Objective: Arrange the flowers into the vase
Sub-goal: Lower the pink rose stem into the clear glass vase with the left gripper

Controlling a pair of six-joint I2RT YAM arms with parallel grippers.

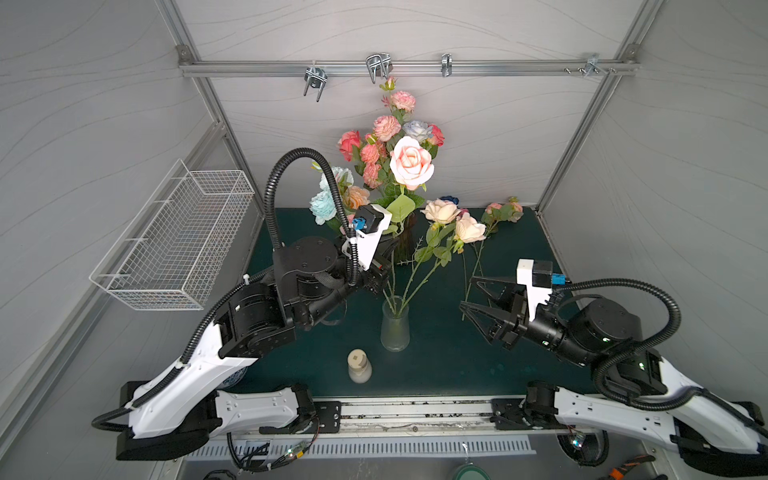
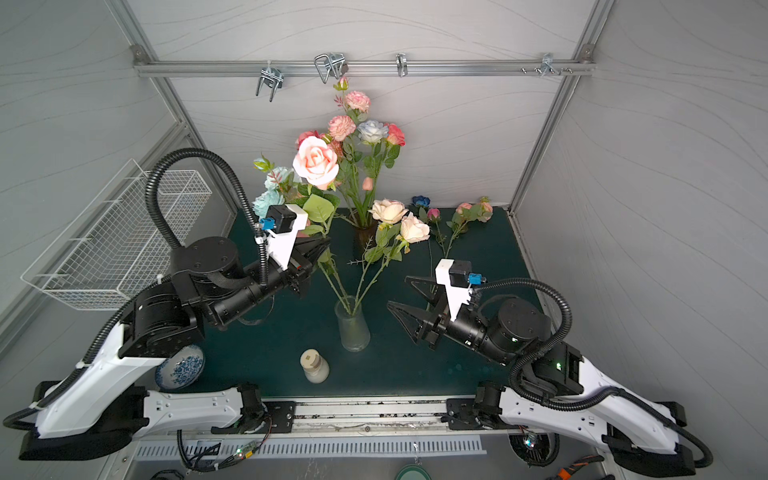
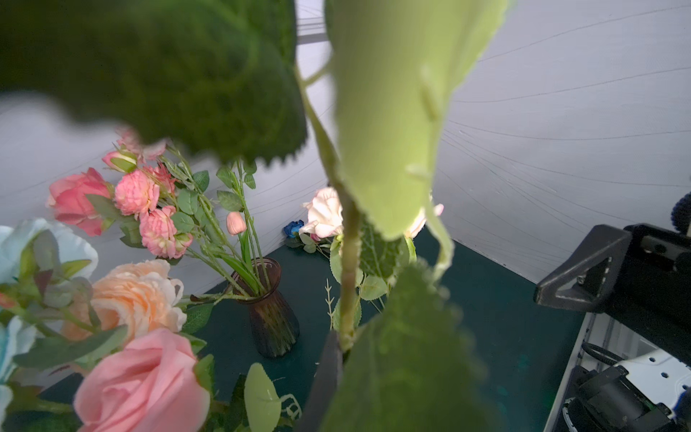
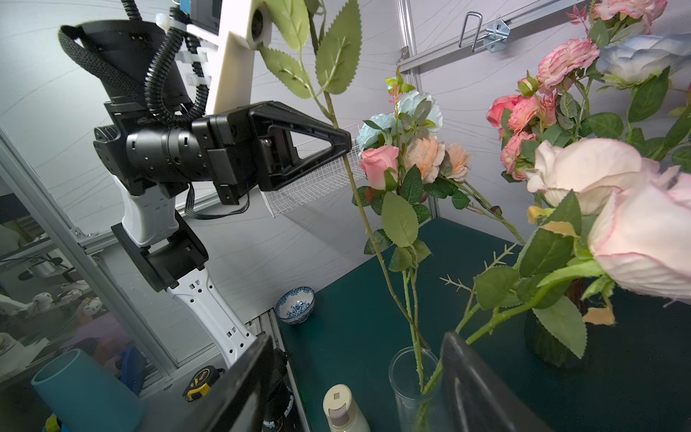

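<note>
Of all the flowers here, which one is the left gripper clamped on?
The large pale-pink rose: it alone has the left gripper shut on its long green stem, whose foot stands in the clear glass vase.

A white wire basket (image 1: pixel 174 241) hangs on the side wall. Metal hooks (image 1: pixel 315 81) hang from a silver rail (image 1: pixel 498 66) on the back wall. A small bottle (image 1: pixel 359 366) with a pale cap stands on the dark green table (image 1: pixel 440 370) — near the front edge. A blue-and-white bowl (image 2: pixel 180 368) sits at the table's front left corner. Off the table, the right wrist view shows a teal cup (image 4: pixel 86 389) and a yellow-and-black tape measure (image 4: pixel 200 381) — near each other.
</note>
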